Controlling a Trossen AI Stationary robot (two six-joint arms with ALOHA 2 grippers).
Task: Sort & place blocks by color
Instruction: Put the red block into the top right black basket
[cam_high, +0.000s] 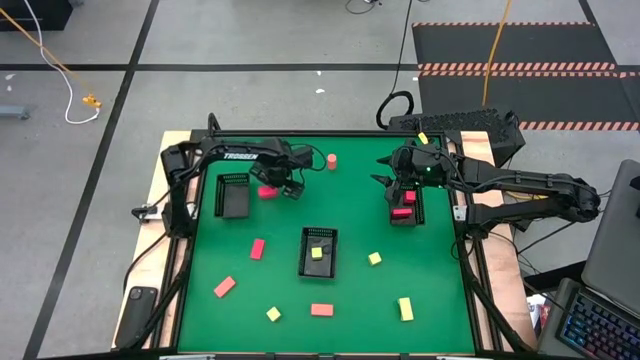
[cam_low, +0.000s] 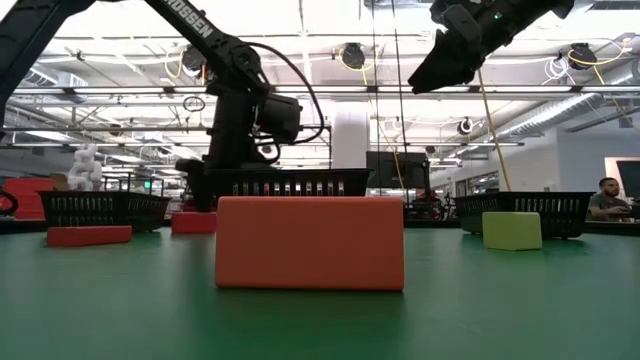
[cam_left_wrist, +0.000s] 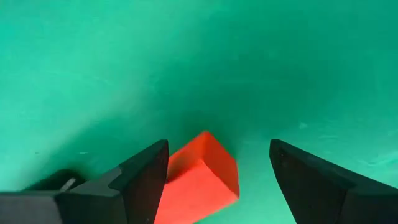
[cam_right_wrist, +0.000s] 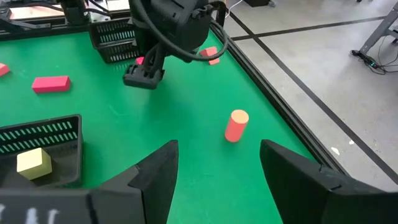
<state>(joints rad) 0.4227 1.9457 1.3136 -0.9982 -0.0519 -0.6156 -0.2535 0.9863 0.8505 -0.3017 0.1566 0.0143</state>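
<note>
Red block, partly cut off, sits between the spread left hand fingers.

Counter: green covering, matt, smooth. Red block: solid, matt faces, crisp edges. Orange block: same matt finish. Trays: black slotted plastic. Left hand fingers: black, matt, plastic-like. Table edge: bare wood.

2 black jointed arms (white TROSSEN lettering), looping black cables.
</note>
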